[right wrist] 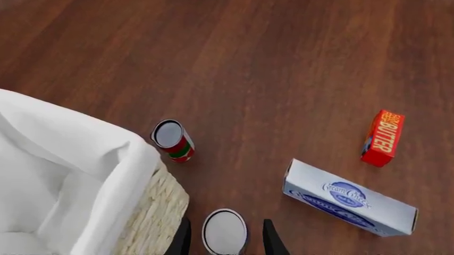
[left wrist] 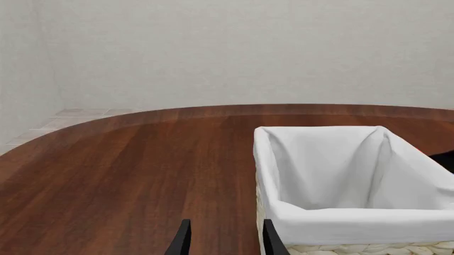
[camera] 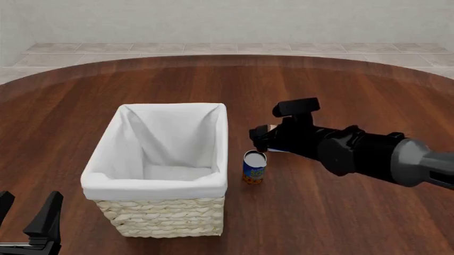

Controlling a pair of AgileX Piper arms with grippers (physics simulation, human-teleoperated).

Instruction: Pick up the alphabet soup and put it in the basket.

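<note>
left gripper (camera: 27, 215), basket (camera: 163, 210), dark wood table (camera: 341, 223), grey wall (camera: 227, 21)

alphabet soup (camera: 254, 169) — blue label, orange marks | basket (camera: 165, 215) — straw weave, white lining

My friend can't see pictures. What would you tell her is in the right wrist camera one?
Looking down past the open right gripper, its two dark fingers sit either side of the alphabet soup can's pale top, beside the cloth-lined basket. On the wooden table beyond are a red-and-green can, a cream cheese box and a red butter box.
</note>
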